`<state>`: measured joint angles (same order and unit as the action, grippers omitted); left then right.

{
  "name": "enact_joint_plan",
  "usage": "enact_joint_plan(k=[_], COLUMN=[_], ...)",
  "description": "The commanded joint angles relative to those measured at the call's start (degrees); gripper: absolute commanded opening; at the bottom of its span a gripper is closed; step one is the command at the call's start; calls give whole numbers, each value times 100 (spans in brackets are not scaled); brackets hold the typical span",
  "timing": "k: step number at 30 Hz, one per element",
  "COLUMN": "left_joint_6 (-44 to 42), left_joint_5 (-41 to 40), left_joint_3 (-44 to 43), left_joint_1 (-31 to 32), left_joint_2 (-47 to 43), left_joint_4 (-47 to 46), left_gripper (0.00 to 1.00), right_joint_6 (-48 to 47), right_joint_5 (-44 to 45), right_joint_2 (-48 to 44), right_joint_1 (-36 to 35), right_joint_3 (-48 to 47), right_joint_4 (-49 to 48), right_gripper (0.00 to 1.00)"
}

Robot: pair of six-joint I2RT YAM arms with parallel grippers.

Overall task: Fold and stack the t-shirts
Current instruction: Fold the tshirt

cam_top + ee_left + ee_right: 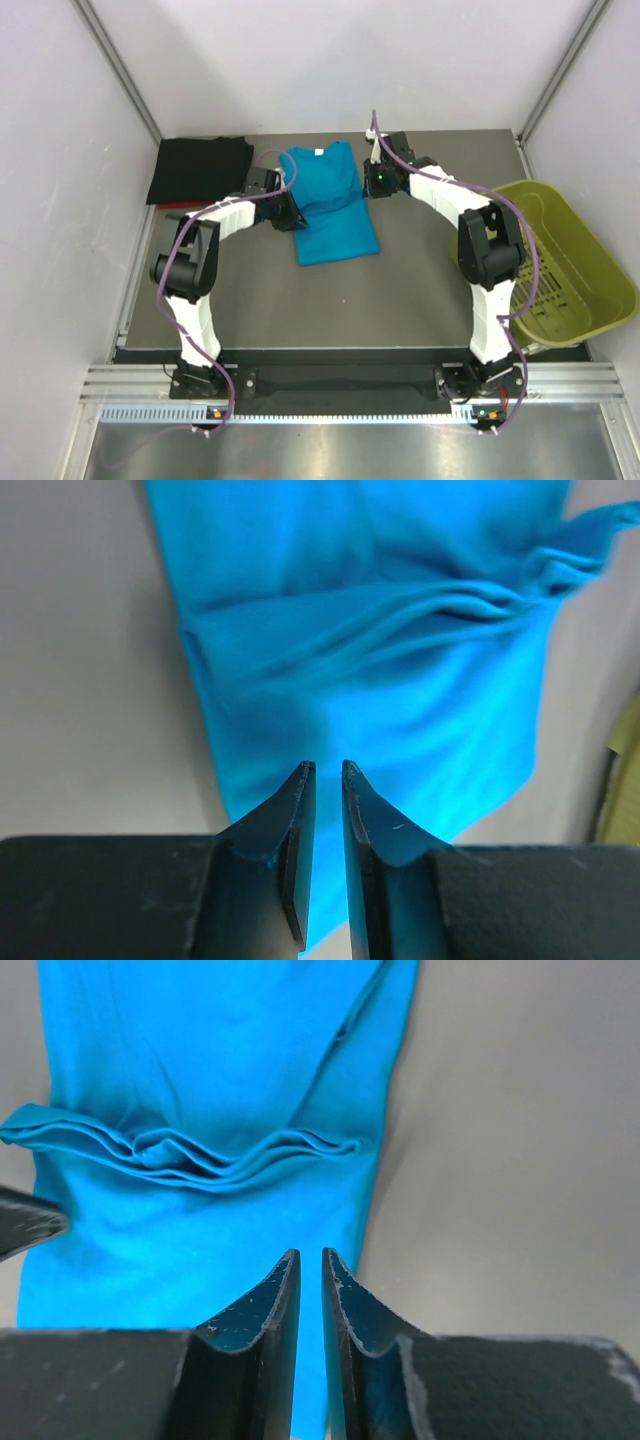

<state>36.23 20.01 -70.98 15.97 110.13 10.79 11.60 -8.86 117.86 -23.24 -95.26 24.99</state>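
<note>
The teal t-shirt (340, 225) lies part-folded. The left gripper (324, 770) and right gripper (309, 1255) hover barely ajar, empty; next, probably pinch its edge.

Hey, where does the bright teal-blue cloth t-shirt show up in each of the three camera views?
Top external: the teal-blue t-shirt lies in the upper centre of the picture.
Left wrist: it fills the upper centre and right, beyond the fingers.
Right wrist: it fills the upper left.
Shared landmark: the bunched crease running across the shirt, clear in both wrist views.
</note>
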Motion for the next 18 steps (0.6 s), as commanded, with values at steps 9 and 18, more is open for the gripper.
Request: enact_joint_plan(k=[9, 18], left_joint_6=[-151, -98], left_joint_5=[-445, -323], left_joint_3=[-1198, -1216], left_joint_1=[-366, -656], left_joint_2=[668, 870], left_joint_4=[196, 196], left_gripper=[22, 22], right_joint_6=[1, 27], right_joint_5=[-265, -344], right_joint_2=[1220, 1784], right_joint_1=[39, 145], right_joint_3=[-1415, -2102], right_joint_4=[-223, -346], right_gripper=[15, 19])
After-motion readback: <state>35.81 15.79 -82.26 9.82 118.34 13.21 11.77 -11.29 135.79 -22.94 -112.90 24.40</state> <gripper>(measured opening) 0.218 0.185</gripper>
